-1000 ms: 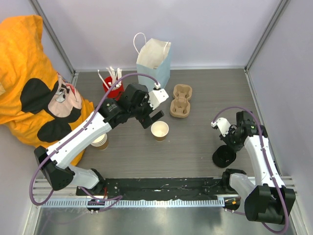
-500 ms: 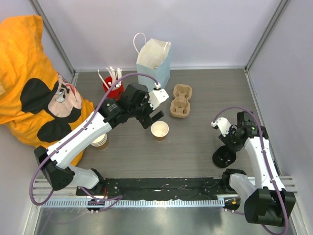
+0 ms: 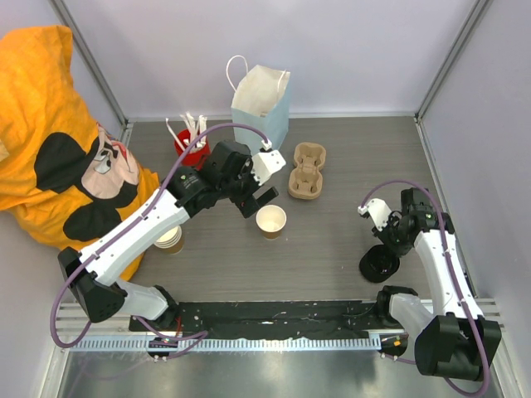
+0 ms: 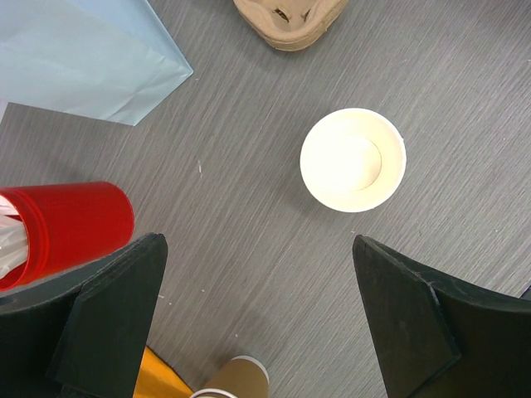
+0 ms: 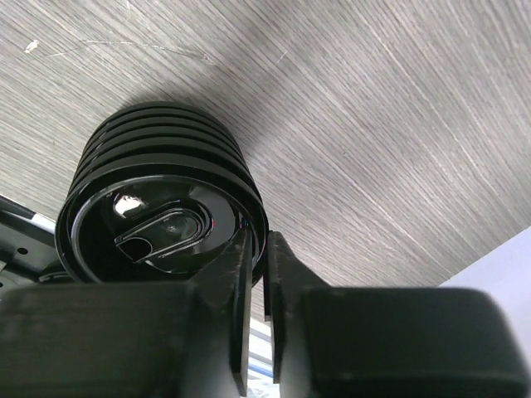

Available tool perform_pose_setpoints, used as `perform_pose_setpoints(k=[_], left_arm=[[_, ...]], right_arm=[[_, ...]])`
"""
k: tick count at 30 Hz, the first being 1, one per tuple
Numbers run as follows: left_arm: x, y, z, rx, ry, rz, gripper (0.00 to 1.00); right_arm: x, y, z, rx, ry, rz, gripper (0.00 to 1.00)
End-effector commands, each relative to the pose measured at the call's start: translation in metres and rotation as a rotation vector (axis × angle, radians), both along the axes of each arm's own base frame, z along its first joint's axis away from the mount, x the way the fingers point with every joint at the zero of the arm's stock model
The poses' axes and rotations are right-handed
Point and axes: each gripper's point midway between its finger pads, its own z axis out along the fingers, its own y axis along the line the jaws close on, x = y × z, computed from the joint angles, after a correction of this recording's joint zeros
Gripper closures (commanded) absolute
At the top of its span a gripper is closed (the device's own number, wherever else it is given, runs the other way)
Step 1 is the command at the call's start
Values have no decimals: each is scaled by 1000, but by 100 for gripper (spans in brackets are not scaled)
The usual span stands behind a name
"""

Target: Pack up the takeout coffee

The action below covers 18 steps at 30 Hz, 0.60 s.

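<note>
A lidless tan paper cup (image 3: 270,221) with a cream inside (image 4: 353,160) stands upright mid-table. The takeout coffee, as a lidded cup, is out of view. My left gripper (image 3: 257,200) hovers just behind and left of this cup, its jaws wide open (image 4: 257,245) and holding nothing. At the right, a stack of black lids (image 3: 379,264) sits on the table. My right gripper (image 3: 388,249) is down at it, shut (image 5: 261,240) on the rim of the top lid (image 5: 158,228), one finger inside and one outside. The pale blue paper bag (image 3: 261,104) stands open at the back.
A brown cardboard cup carrier (image 3: 306,171) lies right of the bag. A red cup of white utensils (image 3: 192,149) stands at the bag's left. A stack of paper cups (image 3: 169,239) stands under my left arm beside the orange cloth (image 3: 50,124).
The lid stack has shifted slightly left and back under my right gripper. My left arm and the open cup have not moved.
</note>
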Motion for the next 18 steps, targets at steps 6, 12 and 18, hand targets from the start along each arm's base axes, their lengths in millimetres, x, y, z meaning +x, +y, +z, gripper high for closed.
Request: perform_pose_setpoints(k=[6,12,18], left_arm=[[1,-6,12,-42,-2,-2,0],[3,-8,12,-46,-3,-3,0],[12,-6,12,-16,-40,6,0]], right_arm=[[13,1,27,11,-88,-8,99],[17,7,53,41,-122,6,99],[23,15,75,88,-132,15,99]])
